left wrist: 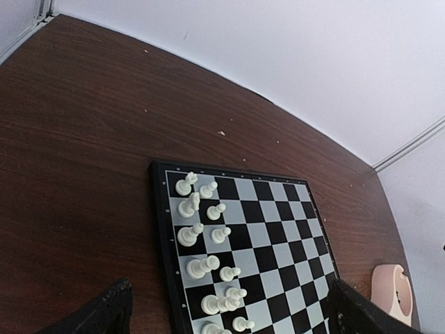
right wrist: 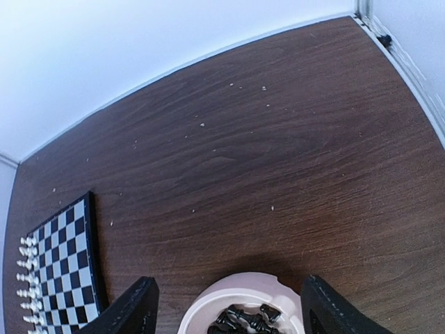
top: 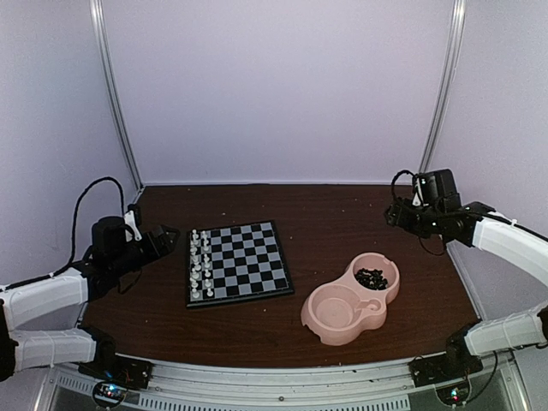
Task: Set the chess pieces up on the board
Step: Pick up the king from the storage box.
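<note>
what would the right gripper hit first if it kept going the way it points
Likely the pink dish, at the bowl of black chess pieces, framed by the open right gripper; depth unclear.

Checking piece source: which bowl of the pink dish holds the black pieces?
The far bowl, nearer the right arm, holds the black pieces; the near bowl shows bare pink.

Small square chessboard, black and pale checks, lies flat. Tiny white plastic chessmen stand in two files along its left edge. Tiny black chessmen heaped in pink dish, far bowl.
</note>
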Controlling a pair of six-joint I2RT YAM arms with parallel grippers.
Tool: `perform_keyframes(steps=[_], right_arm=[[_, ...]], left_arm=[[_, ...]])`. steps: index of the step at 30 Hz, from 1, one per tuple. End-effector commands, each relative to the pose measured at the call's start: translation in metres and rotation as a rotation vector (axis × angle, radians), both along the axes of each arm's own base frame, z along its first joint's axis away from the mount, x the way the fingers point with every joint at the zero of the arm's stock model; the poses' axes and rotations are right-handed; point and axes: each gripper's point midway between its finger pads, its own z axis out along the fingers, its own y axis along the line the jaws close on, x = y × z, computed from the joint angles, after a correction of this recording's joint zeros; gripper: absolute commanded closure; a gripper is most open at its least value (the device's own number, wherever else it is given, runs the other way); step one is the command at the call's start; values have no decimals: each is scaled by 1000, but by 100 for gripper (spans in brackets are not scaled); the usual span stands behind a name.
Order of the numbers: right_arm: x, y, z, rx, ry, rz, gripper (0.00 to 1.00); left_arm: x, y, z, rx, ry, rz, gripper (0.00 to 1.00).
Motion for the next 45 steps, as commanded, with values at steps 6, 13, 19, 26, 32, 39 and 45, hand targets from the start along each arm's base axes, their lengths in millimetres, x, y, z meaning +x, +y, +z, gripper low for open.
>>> perform_keyframes(steps=[6, 13, 19, 26, 32, 39, 45], right_arm=[[-49, 28, -26, -188, 208, 290, 29], [-52, 50, -62, -267, 344, 386, 34], [-46, 62, -84, -273, 374, 397, 36], [-49, 65, -115, -283, 426, 406, 38], [-48, 73, -131, -275, 460, 427, 38], [-47, 71, -133, -299, 454, 413, 37], [-47, 74, -147, -294, 487, 417, 37]], left_arm=[[-2, 8, 1, -18, -29, 51, 2], [-1, -1, 4, -29, -38, 5, 4], [-2, -3, 8, -39, -49, -9, 4], [-4, -3, 11, -42, -65, -13, 7], [-3, -4, 11, -42, -67, -17, 7], [4, -6, -3, -6, 34, -14, 7], [6, -7, -9, -19, 54, -8, 6]])
